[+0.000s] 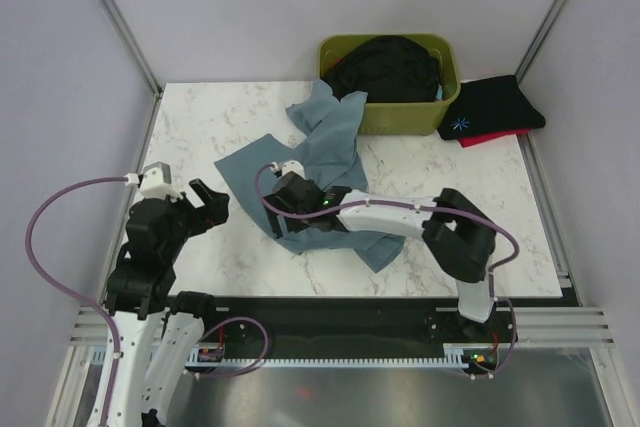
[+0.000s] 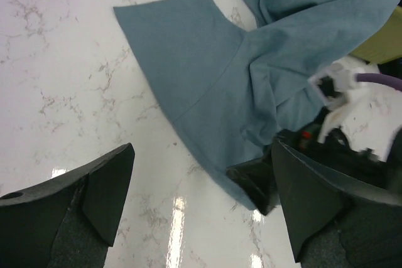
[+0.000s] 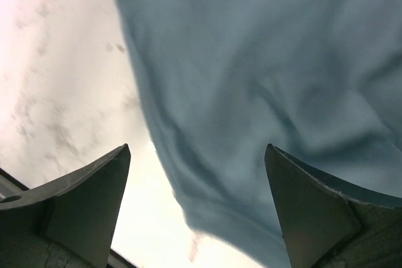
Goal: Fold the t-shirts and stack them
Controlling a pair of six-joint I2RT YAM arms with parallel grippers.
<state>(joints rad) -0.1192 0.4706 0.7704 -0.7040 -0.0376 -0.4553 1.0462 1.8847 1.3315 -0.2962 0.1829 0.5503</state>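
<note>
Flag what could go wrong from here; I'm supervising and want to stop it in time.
The teal shirt reaches the bin, so pulling it may drag the black shirt out. It lies bunched under the open right gripper, which might pinch several layers. The open left gripper hovers close to the right arm; they could bump.

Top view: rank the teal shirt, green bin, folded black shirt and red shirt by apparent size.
1. teal shirt, spread out
2. green bin
3. folded black shirt
4. red shirt, only its edge shows
</note>
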